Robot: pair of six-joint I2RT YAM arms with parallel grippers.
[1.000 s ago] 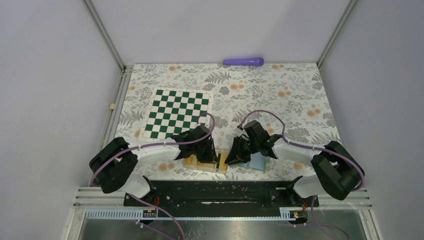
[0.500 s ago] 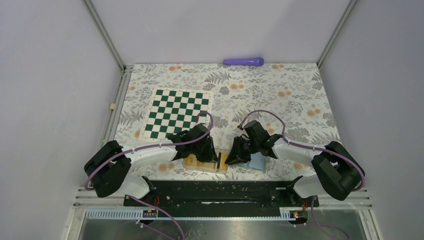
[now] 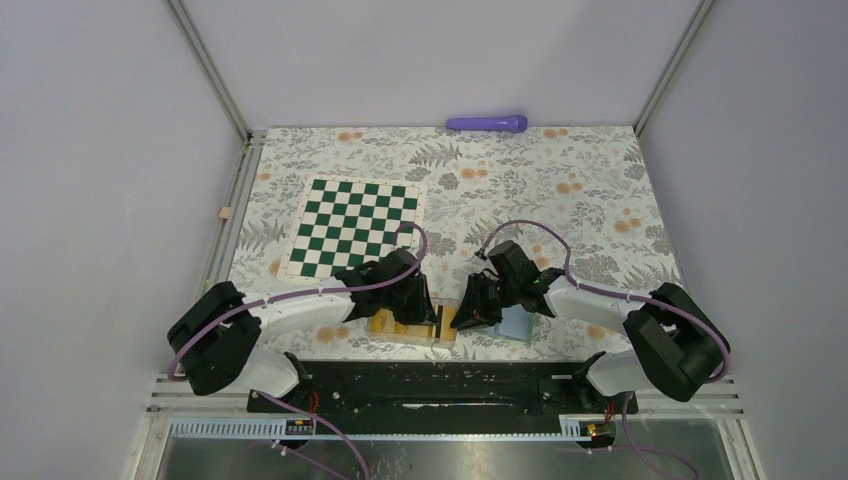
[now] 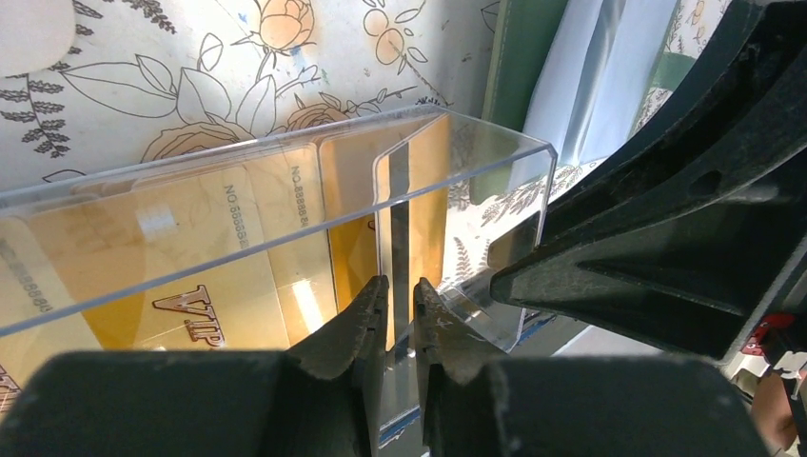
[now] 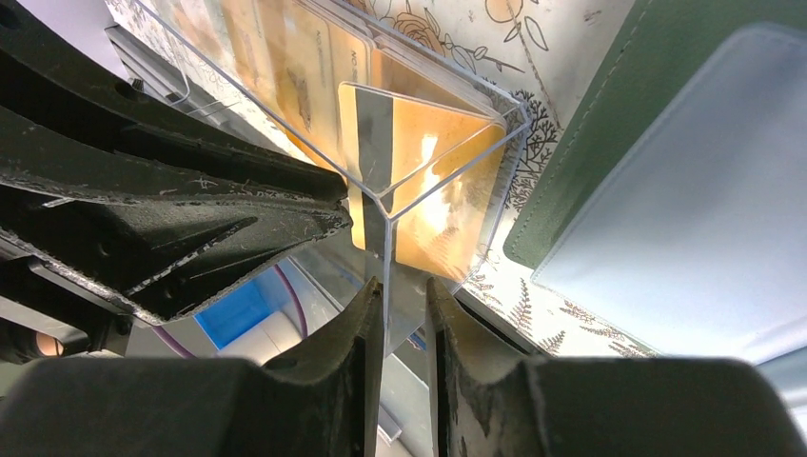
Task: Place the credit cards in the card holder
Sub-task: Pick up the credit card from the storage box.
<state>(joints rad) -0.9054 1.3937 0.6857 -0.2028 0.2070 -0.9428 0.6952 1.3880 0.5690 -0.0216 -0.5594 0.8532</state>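
Lab test cell; plain grey walls (image 3: 440, 50); aluminium frame rails (image 3: 208, 70).

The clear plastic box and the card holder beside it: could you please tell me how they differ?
The clear plastic box is transparent; the card holder is opaque, sage-green outside, light blue inside. The box has upright walls; the holder lies open and flat. The box contains orange cards; the holder's visible inside shows none. Both rest side by side on the floral tablecloth.
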